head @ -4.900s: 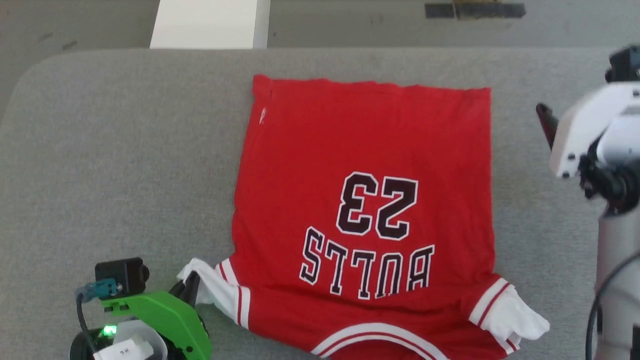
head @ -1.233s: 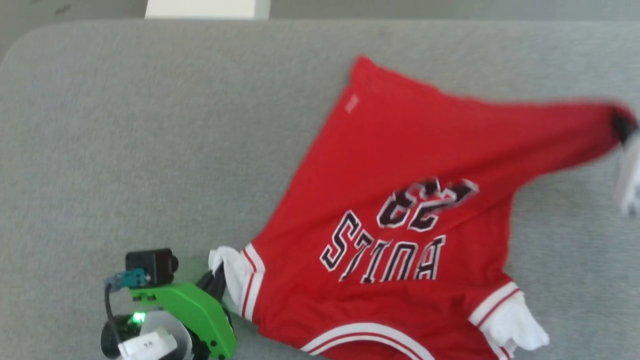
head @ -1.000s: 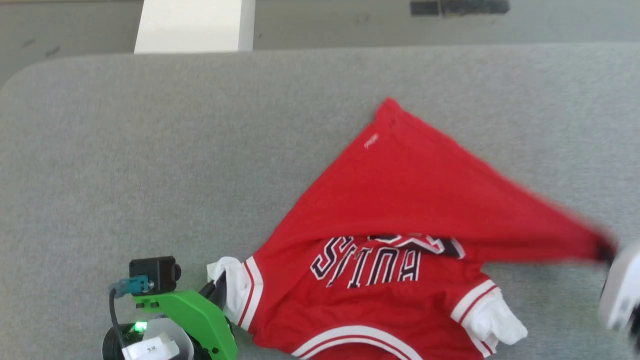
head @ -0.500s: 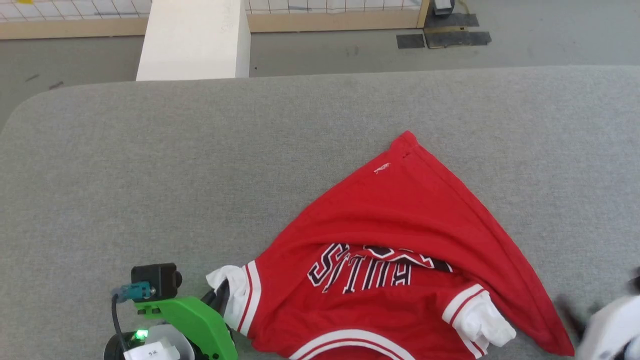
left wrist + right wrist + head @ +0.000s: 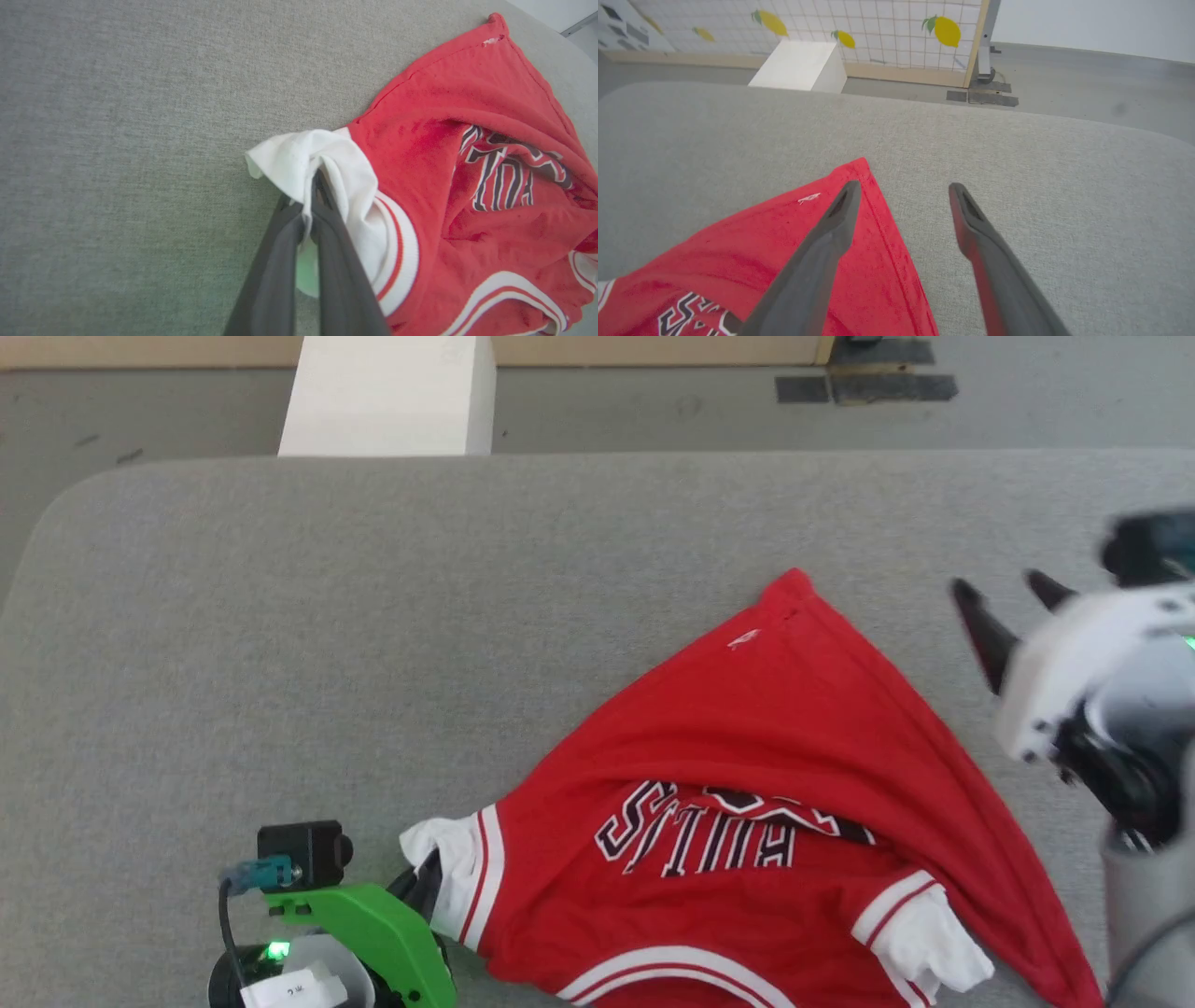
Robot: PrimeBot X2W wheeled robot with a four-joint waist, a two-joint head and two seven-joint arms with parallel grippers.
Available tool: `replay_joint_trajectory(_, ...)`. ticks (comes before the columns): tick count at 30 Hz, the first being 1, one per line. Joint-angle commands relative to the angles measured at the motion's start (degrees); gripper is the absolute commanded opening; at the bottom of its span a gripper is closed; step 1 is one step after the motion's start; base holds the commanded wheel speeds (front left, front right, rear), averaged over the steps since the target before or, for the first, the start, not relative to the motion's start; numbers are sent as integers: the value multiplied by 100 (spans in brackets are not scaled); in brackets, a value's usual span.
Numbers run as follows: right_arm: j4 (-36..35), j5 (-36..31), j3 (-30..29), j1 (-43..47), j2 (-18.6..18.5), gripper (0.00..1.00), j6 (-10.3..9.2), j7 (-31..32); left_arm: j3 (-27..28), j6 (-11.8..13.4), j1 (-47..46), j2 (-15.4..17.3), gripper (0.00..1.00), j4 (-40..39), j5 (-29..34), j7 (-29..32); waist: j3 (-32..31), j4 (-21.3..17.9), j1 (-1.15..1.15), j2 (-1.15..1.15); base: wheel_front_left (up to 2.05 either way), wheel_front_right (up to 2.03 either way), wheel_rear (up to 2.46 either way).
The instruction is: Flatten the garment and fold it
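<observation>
Head view: garment (image 5: 766, 737) lies on grey surface (image 5: 373, 616), hem pulled askew, cloth bunched over "23" print.
Left gripper (image 5: 313, 186): clamped on white sleeve (image 5: 299, 154), low nr surface.
Right gripper (image 5: 904, 189): fingers apart, empty, nr garment's folded edge.

The right gripper (image 5: 904, 187) holds its two dark fingers spread wide, with grey padded surface (image 5: 1041, 196) between the tips. The red garment (image 5: 784, 247) lies under the left-hand finger, its pointed corner just beside that tip, probably not touching. Far beyond the tips stand a white box (image 5: 798, 70) and a lemon-printed grid panel (image 5: 887, 28).
</observation>
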Motion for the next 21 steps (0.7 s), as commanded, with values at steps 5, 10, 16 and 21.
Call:
replay_joint_trajectory(5,1166,-483,822,-1167,-173,100,-6,431,-53,-98,-246,-64,0,5,15,-85,636,579,0,0,0,0,0)
replay_joint_trajectory(10,2240,-917,1357,-1973,-351,100,-6,956,-126,-193,-406,-139,0,47,12,-144,1017,898,0,0,0,0,0)
replay_joint_trajectory(16,3037,-1132,1930,-2404,-492,100,-6,1246,-168,-275,-537,-215,0,156,-10,-228,1314,1041,0,0,0,0,0)
replay_joint_trajectory(21,3602,-902,2354,-2462,-511,100,-6,1440,-183,-321,-606,-242,0,260,-38,-276,1389,954,0,0,0,0,0)
